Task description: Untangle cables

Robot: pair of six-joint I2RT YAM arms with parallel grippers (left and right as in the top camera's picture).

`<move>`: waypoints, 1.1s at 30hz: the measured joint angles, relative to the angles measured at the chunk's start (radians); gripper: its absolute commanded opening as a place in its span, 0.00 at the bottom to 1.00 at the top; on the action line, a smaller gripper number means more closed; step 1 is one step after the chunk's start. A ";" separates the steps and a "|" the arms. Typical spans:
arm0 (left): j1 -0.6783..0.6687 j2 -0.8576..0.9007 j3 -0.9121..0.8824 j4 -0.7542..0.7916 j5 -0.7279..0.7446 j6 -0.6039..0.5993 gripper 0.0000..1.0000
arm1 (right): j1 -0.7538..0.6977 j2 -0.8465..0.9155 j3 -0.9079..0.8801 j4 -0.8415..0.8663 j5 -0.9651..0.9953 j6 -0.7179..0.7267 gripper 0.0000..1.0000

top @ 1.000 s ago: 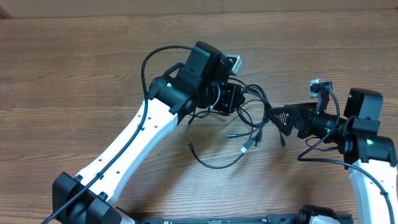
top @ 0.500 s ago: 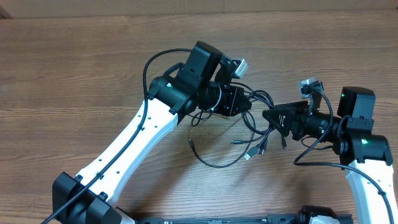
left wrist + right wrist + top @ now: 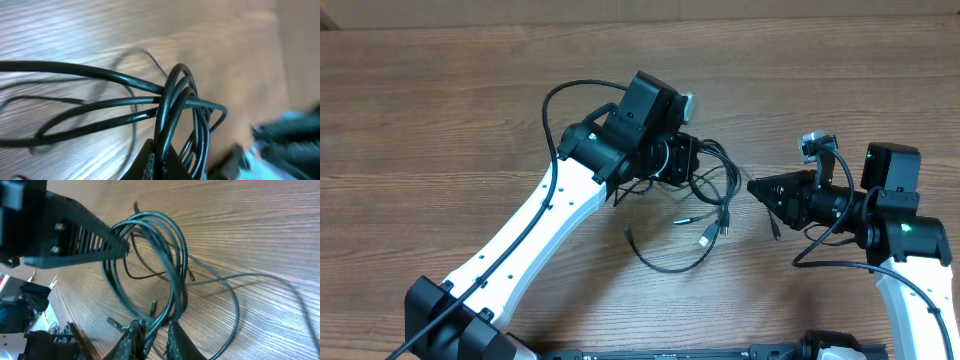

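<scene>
The cables are thin black cords bunched in loops between my two grippers, with small plugs dangling below and one loose loop lying on the table. My left gripper is shut on the bundle. In the left wrist view several strands run up out of its closed jaws. My right gripper sits just right of the bundle. In the right wrist view the strands are beyond its narrowed fingers.
The wooden table stretches left and back to an edge along the top of the overhead view. The white left arm crosses diagonally from the lower left. The right arm stands at the right edge with its own thicker black cable.
The right gripper's jaws have narrowed from wide open, clear of the bundle. The left gripper has drawn the bundle slightly left, and the dangling plugs have swung left with it.
</scene>
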 measured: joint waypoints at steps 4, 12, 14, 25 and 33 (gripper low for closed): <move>0.000 0.001 0.000 0.001 -0.050 -0.061 0.04 | 0.000 0.000 0.000 -0.014 0.000 0.000 0.22; 0.000 0.002 0.000 0.032 0.134 0.019 0.04 | 0.000 0.000 0.000 -0.001 0.002 -0.005 0.84; 0.000 0.002 0.000 0.032 0.193 0.054 0.04 | 0.000 0.000 0.000 0.004 0.011 -0.002 0.84; 0.000 0.002 0.000 0.046 0.425 0.167 0.04 | 0.005 0.000 0.000 0.012 0.045 -0.014 0.06; 0.000 0.005 0.000 0.058 0.399 0.158 0.04 | 0.006 0.000 0.000 -0.023 0.046 -0.019 0.04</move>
